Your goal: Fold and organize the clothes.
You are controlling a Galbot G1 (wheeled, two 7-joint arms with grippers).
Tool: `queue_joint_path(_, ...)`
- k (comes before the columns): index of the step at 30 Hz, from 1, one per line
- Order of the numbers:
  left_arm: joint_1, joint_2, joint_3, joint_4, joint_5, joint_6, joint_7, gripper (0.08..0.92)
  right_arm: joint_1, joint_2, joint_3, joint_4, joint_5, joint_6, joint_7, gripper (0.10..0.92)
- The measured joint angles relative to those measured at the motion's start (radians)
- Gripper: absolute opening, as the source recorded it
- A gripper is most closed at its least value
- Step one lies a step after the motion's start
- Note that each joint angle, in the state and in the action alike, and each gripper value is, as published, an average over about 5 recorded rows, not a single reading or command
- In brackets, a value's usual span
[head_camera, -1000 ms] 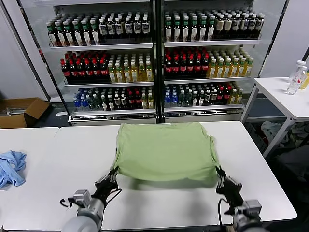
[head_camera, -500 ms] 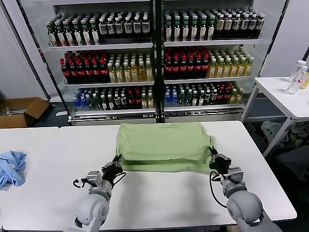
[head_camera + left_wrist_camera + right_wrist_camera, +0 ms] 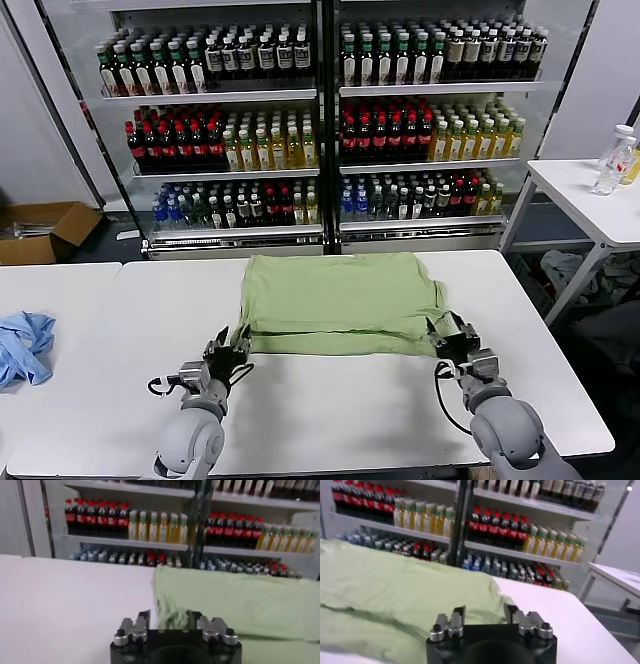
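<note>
Backdrop: glass-door drinks fridge (image 3: 320, 120) packed with bottles, behind a white table (image 3: 330, 410). A second table on the left carries a blue cloth (image 3: 22, 345); a cardboard box (image 3: 45, 230) sits on the floor at far left. A side table at right holds a clear bottle (image 3: 612, 160).

Shirt (image 3: 340, 302): light green, lying flat on the far half of the main table, folded over itself so a doubled layer shows along the near edge. Plain side up, no print visible.

Left gripper (image 3: 228, 350): low over the table at the shirt's near-left corner. Jaws spread apart, nothing clamped. In the left wrist view the bunched corner of the shirt (image 3: 172, 611) sits in the gap of the left gripper (image 3: 170, 621), loose between the fingers.

Right gripper (image 3: 450, 333): at the near-right corner of the shirt. Jaws parted, released. In the right wrist view the shirt (image 3: 395, 585) edge lies just ahead of the right gripper (image 3: 484, 616), not pinched.

Both arms come in from the near side of the table, roughly mirrored.
</note>
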Motion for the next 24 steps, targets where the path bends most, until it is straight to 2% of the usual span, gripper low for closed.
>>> queue_joint_path(3, -0.002, 0.001, 0.006, 0.014, -0.001, 0.007, 0.002, 0.648, 0.002, 0.007, 0.001, -0.017, 0.019, -0.019, 0.005, 0.788)
queue_joint_path(5, -0.005, 0.002, 0.01, 0.022, -0.003, 0.013, 0.006, 0.613, 0.003, 0.012, -0.001, -0.026, 0.033, -0.028, 0.008, 0.757)
queue_joint_path(21, 0.039, -0.005, -0.002, -0.012, -0.03, 0.033, 0.027, 0.15, -0.075, 0.002, 0.021, -0.003, 0.132, 0.015, -0.035, 0.3)
queue_joint_path(24, 0.073, -0.005, -0.012, -0.042, -0.036, 0.026, 0.031, 0.097, -0.123, -0.008, 0.039, 0.027, 0.14, 0.034, -0.043, 0.214)
